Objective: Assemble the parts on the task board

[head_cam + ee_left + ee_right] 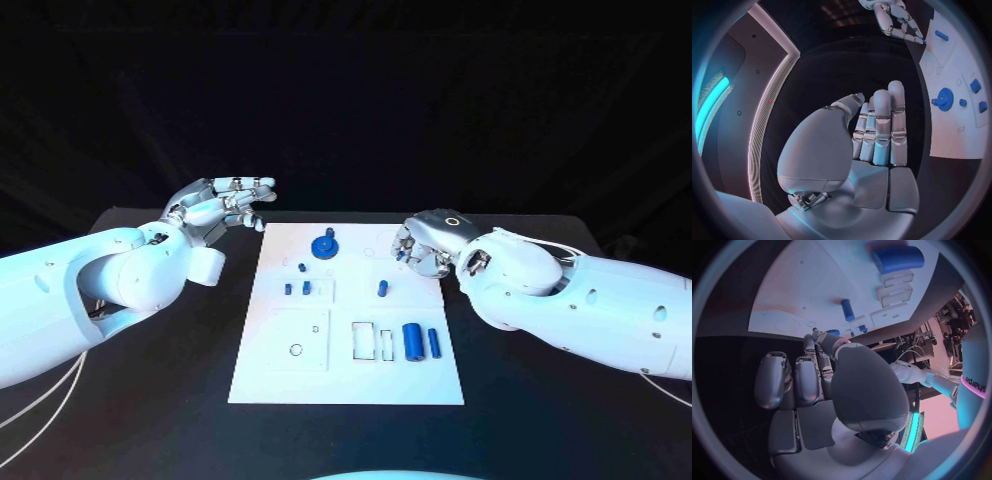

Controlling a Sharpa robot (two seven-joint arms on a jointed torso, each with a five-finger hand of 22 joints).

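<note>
Left hand [224, 205]: empty, fingers together, beside task board [289, 375]; right hand [428, 243]: curled, holding a small blue peg, at the board's far edge; blue gear [325, 246] between them; risk: a curled-finger descent nudging loose parts.

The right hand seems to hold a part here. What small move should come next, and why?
Probably the right hand should carry the small blue peg it holds over the task board. That hand hovers at the board's far right edge with that peg in its fingertips. The left hand is off the board's far left corner, empty, fingers together.
</note>
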